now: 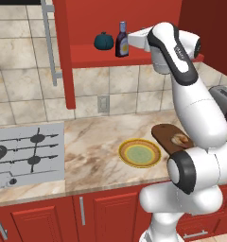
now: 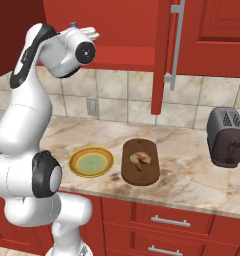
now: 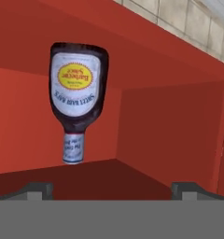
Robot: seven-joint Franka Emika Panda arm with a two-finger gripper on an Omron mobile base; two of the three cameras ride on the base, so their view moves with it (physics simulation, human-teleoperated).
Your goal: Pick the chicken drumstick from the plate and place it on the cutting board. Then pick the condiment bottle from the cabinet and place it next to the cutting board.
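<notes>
Two dark finger tips of the white arm's gripper stand spread fully wide, holding nothing, level with the red wall cabinet's open shelf. Small dark brown-purple condiment bottle with yellow-orange label stands upright on that shelf, just beside a round teal pumpkin-shaped object; in the hand view it appears inverted, ahead of the fingers and apart from them. Golden-brown chicken drumstick lies on the dark brown oval cutting board. Round yellow-rimmed plate sits just beside the board on the marble counter. Grey toaster stands well apart.
</notes>
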